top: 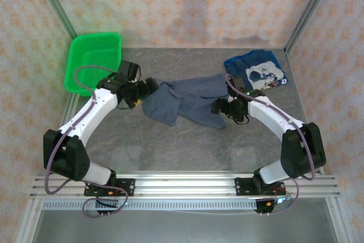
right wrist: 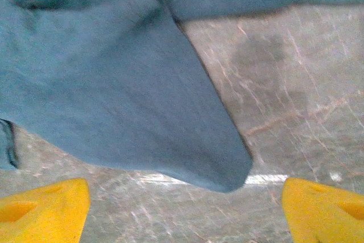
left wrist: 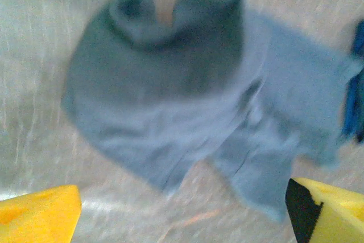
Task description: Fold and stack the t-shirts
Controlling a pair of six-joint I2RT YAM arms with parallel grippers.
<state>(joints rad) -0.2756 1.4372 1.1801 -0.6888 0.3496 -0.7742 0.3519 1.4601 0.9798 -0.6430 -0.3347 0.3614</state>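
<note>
A slate-blue t-shirt (top: 185, 99) lies crumpled on the grey table (top: 170, 146), in the middle. My left gripper (top: 149, 88) sits at its left end. In the left wrist view that gripper (left wrist: 182, 220) is open, its yellow fingertips (left wrist: 40, 214) wide apart over bare table, with the blurred shirt (left wrist: 187, 95) just ahead. My right gripper (top: 218, 107) is at the shirt's lower right corner. In the right wrist view it (right wrist: 185, 214) is open, and a rounded shirt corner (right wrist: 142, 101) reaches down toward the gap without touching the fingers. The royal-blue printed t-shirt (top: 256, 71) lies at the back right.
A green mesh basket (top: 94, 61) stands at the back left against the wall. Patterned walls with metal posts close in the table on three sides. Bare tabletop stretches between the shirt and the arm bases. A strip of royal-blue cloth (left wrist: 355, 101) shows at the right edge of the left wrist view.
</note>
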